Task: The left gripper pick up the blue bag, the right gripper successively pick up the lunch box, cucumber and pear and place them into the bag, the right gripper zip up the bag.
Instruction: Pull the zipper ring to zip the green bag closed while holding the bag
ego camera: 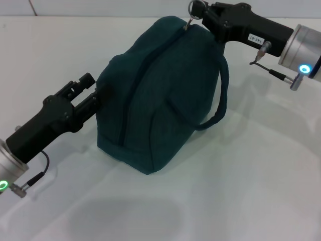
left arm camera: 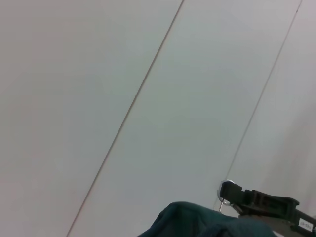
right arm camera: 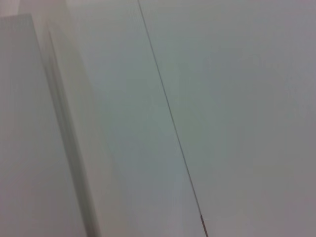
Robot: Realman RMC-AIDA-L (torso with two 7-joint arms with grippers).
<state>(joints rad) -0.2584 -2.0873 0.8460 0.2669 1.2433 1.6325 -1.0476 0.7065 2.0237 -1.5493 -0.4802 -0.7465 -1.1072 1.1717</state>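
White table (ego camera: 261, 191), pale wall behind. Right gripper (ego camera: 196, 9), top centre of head view, jaws pinched on zipper ring pull (ego camera: 192, 16) at far end of bag (ego camera: 155, 95). Left gripper (ego camera: 98, 95), centre left, fingertips against bag's side; jaws about half open. Bag upright mid-frame, zipper closed, 1 handle (ego camera: 220, 95) hanging on right side.

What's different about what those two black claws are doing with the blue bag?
The right gripper is up at the far top end of the blue bag, pinching the metal ring pull of the zipper. The left gripper sits lower, pressed against the bag's near left side. Both are black claws touching the same bag, which stands on the white table.
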